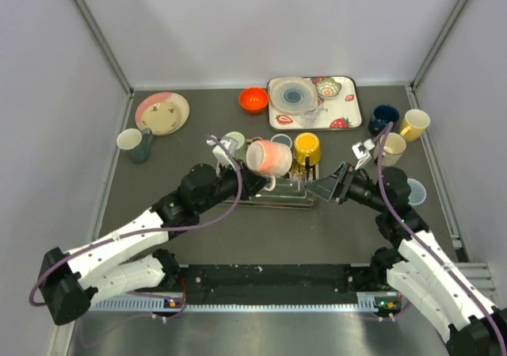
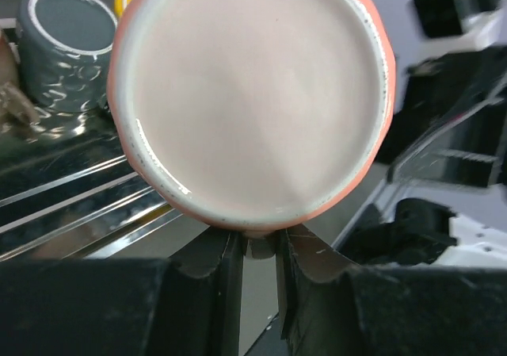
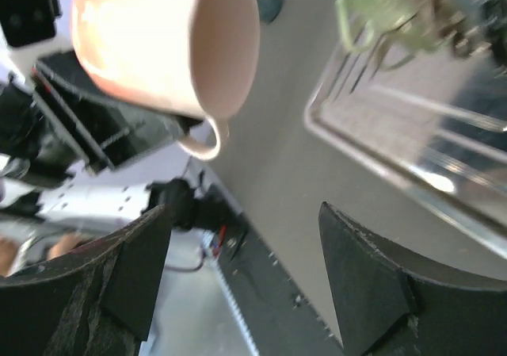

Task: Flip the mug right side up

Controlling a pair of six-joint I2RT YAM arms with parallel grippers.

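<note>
Currently mid-turn: gripping the mug (image 1: 269, 158) by its handle with the left gripper (image 2: 258, 249), clamped tight, and holding it on its side in the air above the rack (image 1: 273, 200). Right gripper (image 3: 245, 237) spread apart and empty, just beside. Next, probably: roll the wrist until the mouth faces up, then lower gently onto the table (image 1: 238, 237). Looks glossy, coral outside, pale pink inside, with a small loop handle.

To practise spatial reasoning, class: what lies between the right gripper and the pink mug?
Nothing. In the right wrist view, only bare table shows between the right gripper and the pink mug; the rack sits aside.
</note>
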